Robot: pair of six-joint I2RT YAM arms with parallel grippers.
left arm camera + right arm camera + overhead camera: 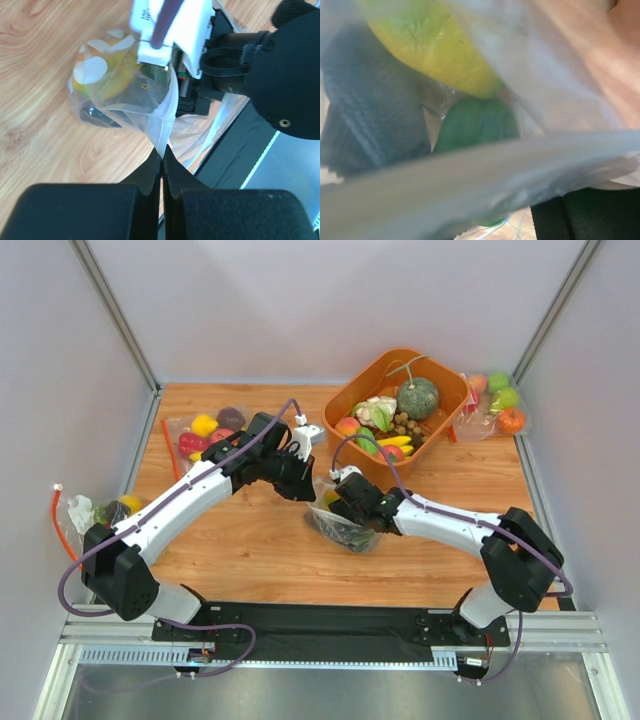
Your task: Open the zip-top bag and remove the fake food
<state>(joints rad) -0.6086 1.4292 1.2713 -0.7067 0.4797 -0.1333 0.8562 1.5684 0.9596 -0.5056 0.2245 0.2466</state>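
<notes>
The polka-dot zip-top bag (pixel 342 525) lies at the table's middle between my two grippers. In the left wrist view the bag (pixel 107 75) shows its white dots and the yellow mango (pixel 117 80) inside. My left gripper (pixel 162 152) is shut on the bag's thin edge strip and also shows in the top view (pixel 300 478). My right gripper (pixel 345 502) is at the bag's mouth. In the right wrist view its fingers (pixel 370 110) stand apart inside the plastic, with the dark green vegetable (pixel 477 122) between them and the mango (pixel 435 45) above. A peach is in the orange basket.
An orange basket (pixel 352 390) with a grey-green pumpkin (pixel 418 397), bananas and other food stands at the back right. Plain clear bags of fruit lie at the back left (pixel 205 432), far right (pixel 495 402) and left edge (pixel 110 508). A black base plate (pixel 320 620) runs along the near edge.
</notes>
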